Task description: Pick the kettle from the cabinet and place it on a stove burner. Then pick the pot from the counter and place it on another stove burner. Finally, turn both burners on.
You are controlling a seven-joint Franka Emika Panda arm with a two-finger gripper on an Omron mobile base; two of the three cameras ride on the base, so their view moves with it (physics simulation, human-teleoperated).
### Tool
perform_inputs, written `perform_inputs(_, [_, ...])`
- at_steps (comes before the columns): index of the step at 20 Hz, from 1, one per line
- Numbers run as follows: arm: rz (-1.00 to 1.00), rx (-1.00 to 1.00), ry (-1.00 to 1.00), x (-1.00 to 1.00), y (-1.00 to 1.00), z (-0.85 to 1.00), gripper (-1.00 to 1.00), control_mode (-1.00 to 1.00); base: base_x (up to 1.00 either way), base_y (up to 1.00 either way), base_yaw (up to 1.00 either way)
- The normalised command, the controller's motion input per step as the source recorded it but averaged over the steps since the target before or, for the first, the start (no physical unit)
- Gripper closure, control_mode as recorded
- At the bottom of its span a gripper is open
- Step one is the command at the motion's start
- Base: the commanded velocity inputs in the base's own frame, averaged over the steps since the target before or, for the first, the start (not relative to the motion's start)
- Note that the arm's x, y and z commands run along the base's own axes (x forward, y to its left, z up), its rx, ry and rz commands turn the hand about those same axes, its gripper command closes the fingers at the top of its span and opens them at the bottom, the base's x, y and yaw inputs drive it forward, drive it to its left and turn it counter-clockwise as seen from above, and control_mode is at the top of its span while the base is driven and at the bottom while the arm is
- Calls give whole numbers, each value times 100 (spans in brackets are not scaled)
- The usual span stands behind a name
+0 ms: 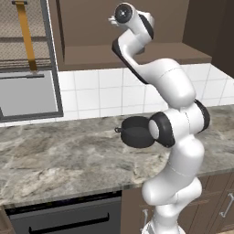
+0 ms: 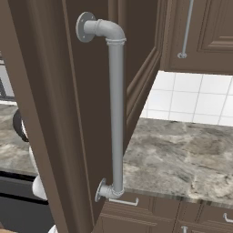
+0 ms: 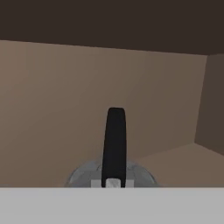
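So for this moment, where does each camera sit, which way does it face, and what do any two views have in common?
Left base view: behind the arm's left, facing the counter, the pot and the cabinet; the white arm rises into it.
Right base view: behind the arm's right, facing the open cabinet door with its pipe handle; white arm parts at lower left.
Hand view: inside the cabinet, facing the kettle.
Both base views share the counter and tiles.

A home kitchen: a long marbled stone surface (image 1: pixel 59 155) backed by white square wall tiles (image 1: pixel 109 91), dark brown wooden wall cabinets (image 1: pixel 132 50) above, drawer-fronted base cabinets (image 2: pixel 150 216) below, a tall door with a grey pipe-style handle (image 2: pixel 116 113), and a black pot (image 1: pixel 135 131).
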Motion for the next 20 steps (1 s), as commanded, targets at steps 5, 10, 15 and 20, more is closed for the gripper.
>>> perform_inputs(5, [-4, 0, -11, -63, 0, -19, 100, -100, 0, 0, 0])
perform_inputs(10, [-6, 0, -8, -64, -8, -9, 100, -100, 0, 0, 0])
perform_inputs(15, [-7, 0, -2, -58, -3, 0, 100, -100, 0, 0, 0])
perform_inputs(20, [-5, 0, -1, -61, 0, 0, 100, -100, 0, 0, 0])
